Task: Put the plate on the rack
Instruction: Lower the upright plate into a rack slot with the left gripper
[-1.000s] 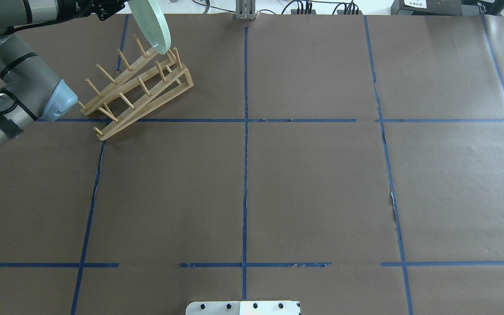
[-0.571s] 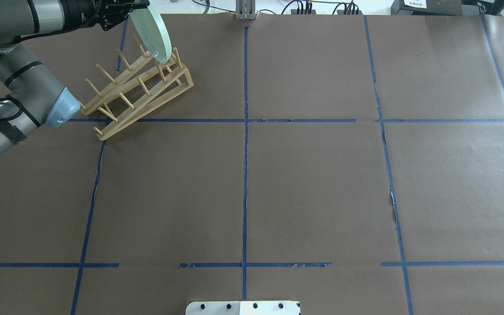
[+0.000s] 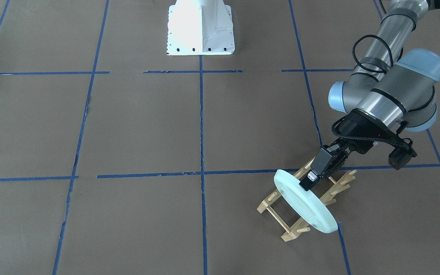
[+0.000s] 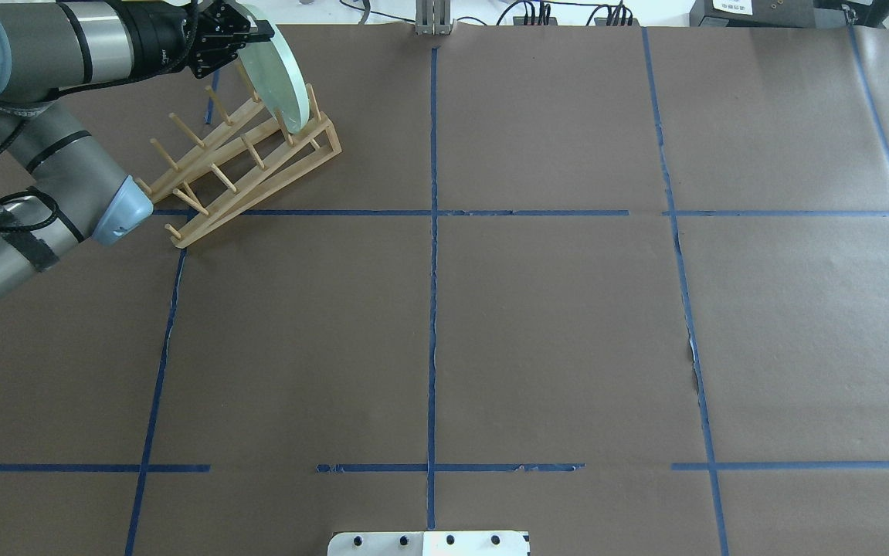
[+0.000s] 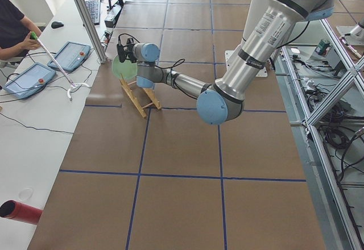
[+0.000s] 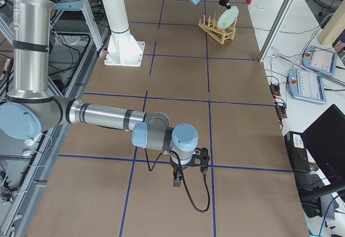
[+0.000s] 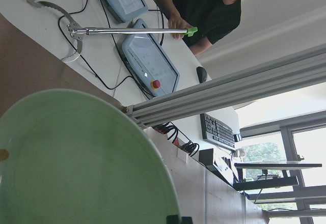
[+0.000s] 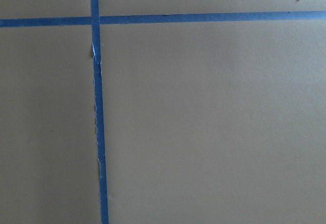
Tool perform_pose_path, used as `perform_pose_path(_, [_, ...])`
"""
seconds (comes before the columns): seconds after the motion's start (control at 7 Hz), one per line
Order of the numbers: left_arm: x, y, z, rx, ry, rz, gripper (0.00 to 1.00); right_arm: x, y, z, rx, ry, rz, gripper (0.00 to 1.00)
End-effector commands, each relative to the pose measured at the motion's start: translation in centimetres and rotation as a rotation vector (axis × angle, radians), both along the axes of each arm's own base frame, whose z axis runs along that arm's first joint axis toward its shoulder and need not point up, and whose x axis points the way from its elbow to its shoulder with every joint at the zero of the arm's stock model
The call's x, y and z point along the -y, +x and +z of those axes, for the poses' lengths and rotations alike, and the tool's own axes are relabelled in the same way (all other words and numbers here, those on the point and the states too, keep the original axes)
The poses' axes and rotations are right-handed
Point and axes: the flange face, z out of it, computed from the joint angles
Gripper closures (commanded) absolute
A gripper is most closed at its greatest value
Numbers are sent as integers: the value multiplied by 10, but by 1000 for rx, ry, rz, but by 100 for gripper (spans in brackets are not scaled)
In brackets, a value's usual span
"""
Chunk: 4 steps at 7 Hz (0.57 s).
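Note:
The pale green plate [image 4: 280,76] stands on edge, tilted, with its lower rim down among the pegs at the far end of the wooden rack [image 4: 251,158]. My left gripper [image 4: 249,35] is shut on the plate's upper rim. In the front-facing view the gripper [image 3: 308,182] pinches the plate [image 3: 306,204] over the rack [image 3: 269,200]. The plate fills the lower left of the left wrist view [image 7: 76,158]. My right gripper [image 6: 176,181] shows only in the right side view, low over the table near the robot; I cannot tell whether it is open or shut.
The rack lies at an angle in the table's far left part, close to the far edge. The left arm's elbow [image 4: 116,208] hangs beside the rack's near end. The robot base [image 3: 200,26] is at the table's middle. An operator [image 5: 14,28] sits beyond the far edge.
My left gripper has come down with the plate. The plate's lower rim has sunk from above the rack's far pegs to between them.

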Motion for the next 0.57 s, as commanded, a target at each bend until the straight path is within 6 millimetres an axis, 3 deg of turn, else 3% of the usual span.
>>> perform_pose_path(0.0, [0, 1, 4, 7, -2, -3, 32, 0, 0, 0, 0, 0, 0, 0])
perform_pose_path(0.14, [-1, 1, 0, 4, 0, -3, 0, 0, 0, 0, 0, 0, 0, 0])
perform_pose_path(0.29, [1, -3, -2, 1, -3, -7, 0, 0, 0, 0, 0, 0, 0, 0])
perform_pose_path(0.43, [6, -21, -8, 17, -2, -22, 0, 1, 0, 0, 0, 1, 0, 0])
